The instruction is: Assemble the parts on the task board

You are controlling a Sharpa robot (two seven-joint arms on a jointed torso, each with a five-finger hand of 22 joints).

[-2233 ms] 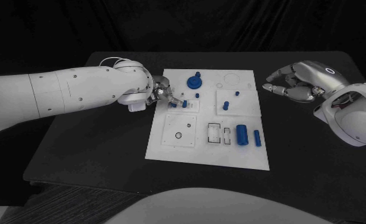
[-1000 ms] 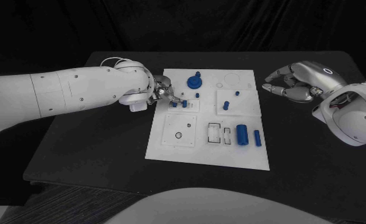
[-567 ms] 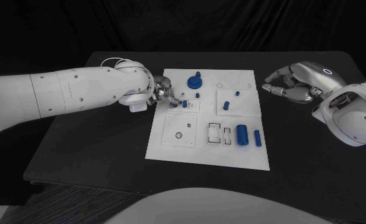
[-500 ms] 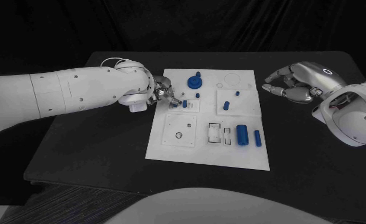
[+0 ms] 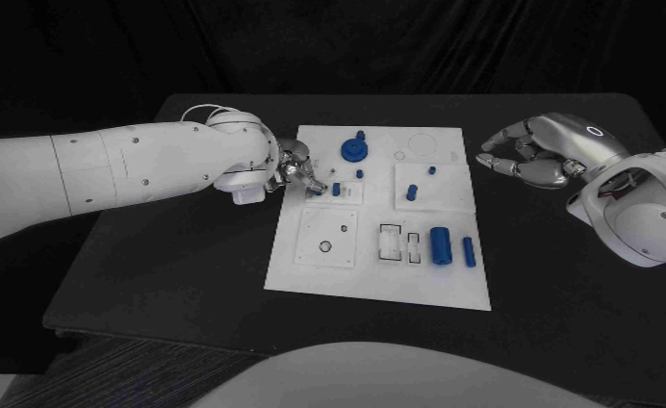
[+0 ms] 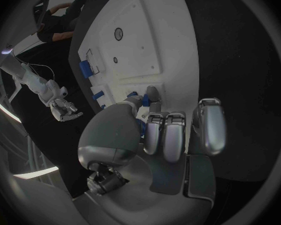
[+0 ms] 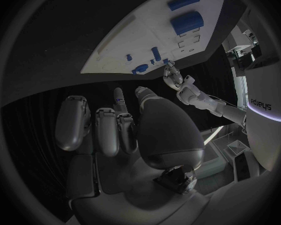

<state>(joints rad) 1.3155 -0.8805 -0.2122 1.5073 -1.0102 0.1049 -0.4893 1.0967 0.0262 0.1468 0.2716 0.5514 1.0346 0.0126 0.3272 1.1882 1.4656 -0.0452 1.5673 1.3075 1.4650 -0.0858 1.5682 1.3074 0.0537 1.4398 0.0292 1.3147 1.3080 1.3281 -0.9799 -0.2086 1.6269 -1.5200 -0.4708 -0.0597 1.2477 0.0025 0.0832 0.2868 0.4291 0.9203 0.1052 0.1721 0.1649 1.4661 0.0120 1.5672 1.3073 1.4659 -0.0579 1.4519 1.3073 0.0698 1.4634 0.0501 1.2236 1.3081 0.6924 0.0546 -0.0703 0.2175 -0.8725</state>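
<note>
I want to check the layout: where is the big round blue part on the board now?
In the head view, the round blue part sits near the far edge of the task board, left of the middle, just right of the left hand.

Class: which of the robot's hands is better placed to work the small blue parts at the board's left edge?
Left. The left hand is already at those parts; the right hand hovers off the board.

Task board (image 5: 354, 278) centre of black table (image 5: 166, 264). Left hand (image 5: 295, 174) at board's 10 o'clock edge, fingers at a small blue peg (image 5: 336, 190); grip unclear. Blue gear (image 5: 355, 149) at 12 o'clock. Blue cylinder (image 5: 440, 244) and thin blue bar (image 5: 470, 251) at 4 o'clock. Right hand (image 5: 539, 155) off board at 2 o'clock, fingers curled, holding nothing.
</note>
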